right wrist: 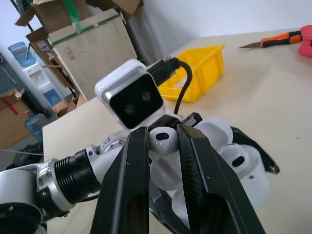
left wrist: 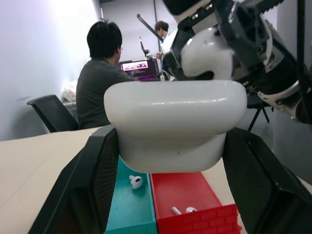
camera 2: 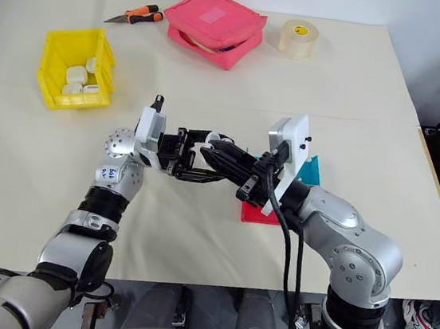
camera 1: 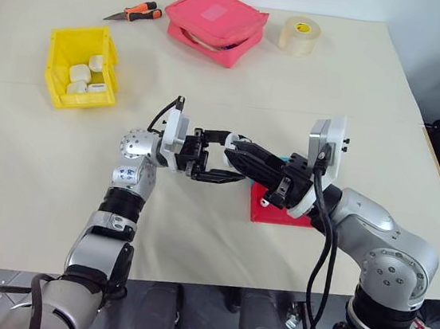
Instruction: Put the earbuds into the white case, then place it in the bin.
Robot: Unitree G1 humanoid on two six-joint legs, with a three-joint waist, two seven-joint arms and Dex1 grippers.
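An open white case (left wrist: 175,122) is pinched by the left tool (camera 1: 219,158) to the left of the red tray (camera 1: 266,210). An earbud (right wrist: 163,139), pinched by the right tool (right wrist: 163,146), is held just above the case.

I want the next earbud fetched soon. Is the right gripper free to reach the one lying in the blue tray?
Probably not yet. The right gripper is shut on an earbud at the open white case held by the left gripper. The blue tray's earbud lies uncovered below.

Bin (camera 1: 82,67) far left, pouch (camera 1: 215,24) behind, trays (camera 1: 278,212) right.
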